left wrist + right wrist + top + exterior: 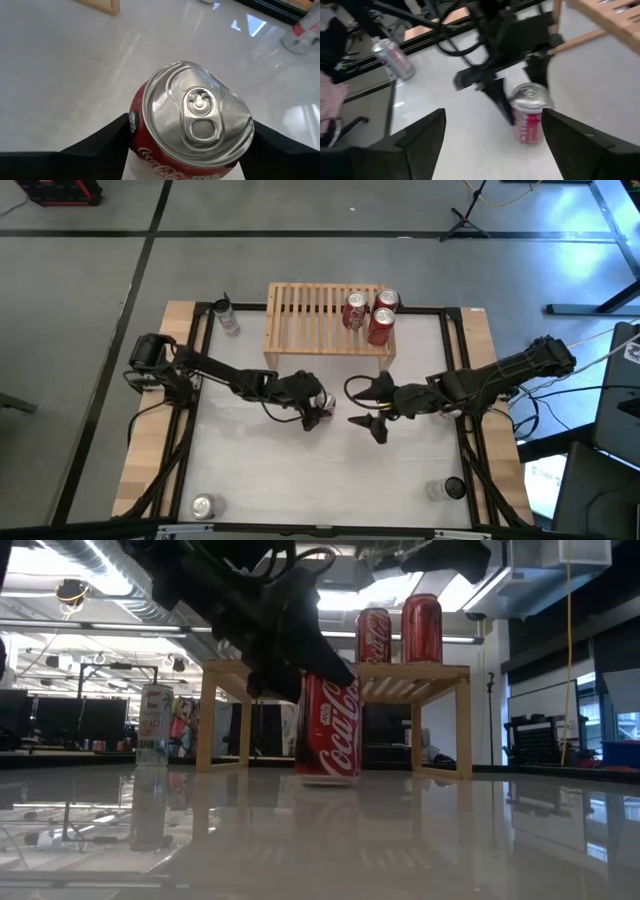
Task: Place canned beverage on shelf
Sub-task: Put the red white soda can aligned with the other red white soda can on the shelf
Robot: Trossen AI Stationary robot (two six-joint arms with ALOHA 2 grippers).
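Red and silver, the can [192,127] stands upright on the white table [300,480], in front of the shelf [300,320] and apart from it. My left gripper [312,412] has its two fingers [102,142] closed around the can's sides, near the top rim. My right gripper [378,412] waits nearby, wide open and empty. Three red cans [368,313] already fill the right part of the shelf top. I think I should lift the can straight up, higher than the slats, keep it vertical, and put it down on the free left part, so it does not knock the others.
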